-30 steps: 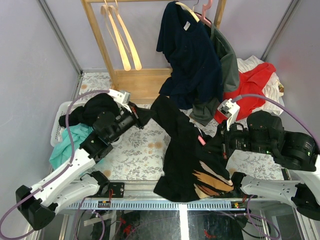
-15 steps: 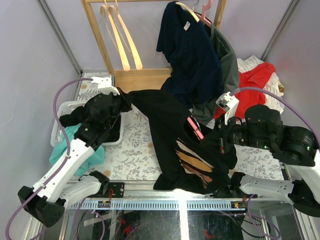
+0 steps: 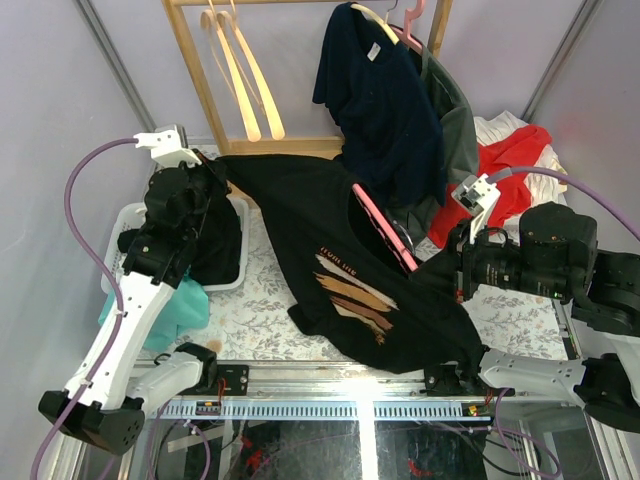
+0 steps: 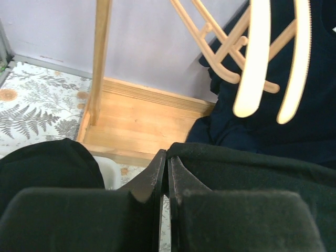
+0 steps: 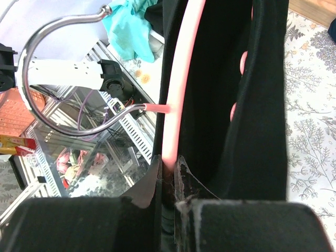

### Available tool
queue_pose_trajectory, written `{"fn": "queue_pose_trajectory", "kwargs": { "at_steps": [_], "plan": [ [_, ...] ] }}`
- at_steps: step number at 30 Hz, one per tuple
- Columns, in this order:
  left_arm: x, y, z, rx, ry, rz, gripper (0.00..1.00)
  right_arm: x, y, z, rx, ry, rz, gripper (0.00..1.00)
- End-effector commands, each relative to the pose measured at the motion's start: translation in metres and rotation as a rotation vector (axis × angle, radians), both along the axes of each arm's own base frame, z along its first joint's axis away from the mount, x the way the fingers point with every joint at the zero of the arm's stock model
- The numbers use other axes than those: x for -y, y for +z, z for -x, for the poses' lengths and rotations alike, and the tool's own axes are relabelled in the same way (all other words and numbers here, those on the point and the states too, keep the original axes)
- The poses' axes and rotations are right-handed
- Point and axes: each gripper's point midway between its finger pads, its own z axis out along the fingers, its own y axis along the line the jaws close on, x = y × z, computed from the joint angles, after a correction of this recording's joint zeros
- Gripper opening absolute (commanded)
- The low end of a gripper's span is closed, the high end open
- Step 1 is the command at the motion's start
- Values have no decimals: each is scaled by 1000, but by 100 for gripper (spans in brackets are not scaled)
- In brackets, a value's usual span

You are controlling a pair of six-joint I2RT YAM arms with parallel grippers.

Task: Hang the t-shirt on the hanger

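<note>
The black t-shirt [image 3: 330, 250] with its tan print [image 3: 352, 300] hangs stretched between my two grippers above the table. My left gripper [image 3: 218, 178] is shut on the shirt's far-left edge, near the wooden rack; the cloth runs off to the right of it in the left wrist view [image 4: 252, 170]. My right gripper [image 3: 432, 275] is shut on one arm of the pink hanger [image 3: 382, 228], which pokes up through the shirt. In the right wrist view the pink arm [image 5: 176, 94] sits between the jaws, its metal hook [image 5: 50, 123] is to the left, and black cloth [image 5: 262, 105] covers the rest.
A wooden rack [image 3: 275, 160] stands at the back with cream hangers [image 3: 240, 80]. A navy t-shirt [image 3: 385, 110] hangs back centre, with a red garment [image 3: 505, 170] to its right. A white basket [image 3: 235, 280] of dark clothes and a teal cloth [image 3: 175, 305] lie on the left.
My left gripper has risen and moved back and left with the shirt's edge, pulling the shirt out flat with the print facing up. The hanger has risen with it.
</note>
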Motion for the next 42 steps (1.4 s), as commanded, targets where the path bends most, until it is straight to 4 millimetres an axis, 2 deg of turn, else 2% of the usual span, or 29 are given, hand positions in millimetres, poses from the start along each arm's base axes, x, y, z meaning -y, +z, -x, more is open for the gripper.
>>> {"fn": "queue_pose_trajectory", "kwargs": {
  "at_steps": [1,5,9,11,12,14,19,21,24,29,31,33,37,42],
  "plan": [
    [-26,1,-6,-7,107,-50,0,7,16,12,34,42,-48,0],
    [-19,-9,-11,-30,72,-47,0,2,17,14,33,67,-65,0],
    [-7,-15,-10,-31,8,-31,1,-6,5,9,26,73,-62,0],
    [-1,-17,-7,-35,-27,-19,14,-13,4,8,27,81,-84,0],
    [1,-17,-6,-40,-37,-16,18,-17,-3,7,15,87,-77,0],
    [-1,-17,-2,-61,-27,-12,23,-22,-7,6,6,94,-76,0],
    [-3,8,16,-36,-38,6,28,-27,-11,4,-1,103,-62,0],
    [12,15,22,-35,-134,10,29,-29,-11,4,-1,109,-58,0],
    [51,31,40,12,-354,-4,29,-33,-13,4,-8,128,-51,0],
    [102,48,83,127,-655,-86,33,-41,-14,8,-30,178,-38,0],
    [125,54,105,159,-829,-75,34,-44,-19,5,-41,174,-10,0],
    [139,65,124,188,-959,-52,34,-46,-23,-1,-45,154,12,0],
    [149,90,151,225,-1069,63,35,-51,-30,-14,-45,108,35,0],
    [159,93,156,95,-1094,279,38,-61,-40,-36,-18,44,69,0]
  ]
}}
